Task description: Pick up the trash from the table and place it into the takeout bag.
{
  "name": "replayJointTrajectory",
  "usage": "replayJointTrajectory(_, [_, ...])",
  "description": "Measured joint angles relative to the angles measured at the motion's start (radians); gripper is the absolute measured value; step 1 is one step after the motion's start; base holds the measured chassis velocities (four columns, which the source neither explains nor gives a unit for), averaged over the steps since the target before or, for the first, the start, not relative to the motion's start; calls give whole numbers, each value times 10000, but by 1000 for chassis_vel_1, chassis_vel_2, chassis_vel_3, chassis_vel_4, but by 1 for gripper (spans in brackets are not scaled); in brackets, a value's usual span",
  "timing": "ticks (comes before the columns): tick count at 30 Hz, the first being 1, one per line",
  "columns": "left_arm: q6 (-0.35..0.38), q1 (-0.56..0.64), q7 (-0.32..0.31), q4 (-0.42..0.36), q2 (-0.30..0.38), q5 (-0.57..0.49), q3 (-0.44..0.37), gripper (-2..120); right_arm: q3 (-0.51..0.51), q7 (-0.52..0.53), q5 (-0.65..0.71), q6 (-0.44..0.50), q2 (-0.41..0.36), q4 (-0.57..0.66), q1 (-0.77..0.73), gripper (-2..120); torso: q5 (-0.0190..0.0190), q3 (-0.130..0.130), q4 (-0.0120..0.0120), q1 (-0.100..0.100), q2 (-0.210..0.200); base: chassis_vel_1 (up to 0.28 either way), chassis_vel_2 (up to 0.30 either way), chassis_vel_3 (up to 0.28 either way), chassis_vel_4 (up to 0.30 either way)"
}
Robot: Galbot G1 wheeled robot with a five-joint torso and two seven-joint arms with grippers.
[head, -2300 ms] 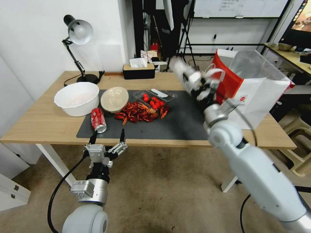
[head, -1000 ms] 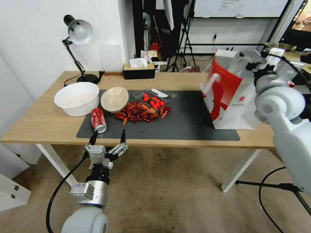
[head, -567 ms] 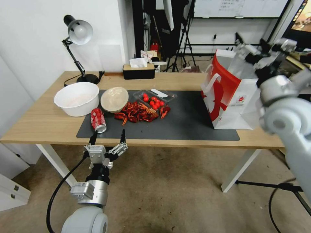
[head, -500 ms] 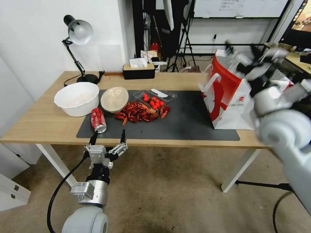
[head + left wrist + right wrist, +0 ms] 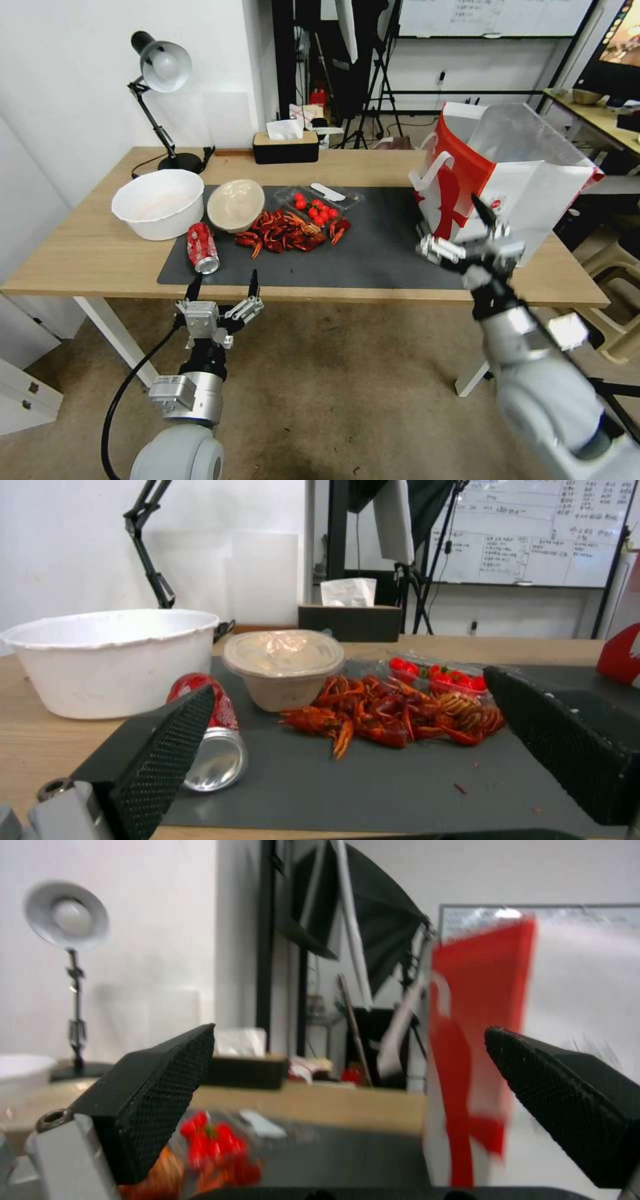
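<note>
A red soda can lies on its side at the left end of the dark mat on the table. Just behind it a beige round bowl sits upright. The takeout bag stands open at the table's right end. My left gripper is open above the table's front edge, in front of the can and the bowl. My right gripper is open beside the bag's near left corner, with the bag's red side close ahead and nothing between its fingers.
A pile of red crayfish shells and a clear tray of cherry tomatoes lie mid-mat. A large white bowl, a desk lamp and a tissue box stand behind. A stool is at the right.
My right arm swung from the bag's handles up over its mouth, then came down to the table's front edge by the bag. The left arm has not moved.
</note>
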Motion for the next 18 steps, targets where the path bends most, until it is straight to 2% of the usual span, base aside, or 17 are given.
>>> replayJointTrajectory(8, [-4,-15,-4,64,86,-30,4,100,-185,440,-623,919,781,-912,-1392,100,0,0,0,0,-1,0,0,0,0])
replayJointTrajectory(18, [-12,-37,-6,177,123,-32,13,100,-376,484,-688,1162,1074,-1587,-1516,100,0,1,1,1,-1,0,0,0,0])
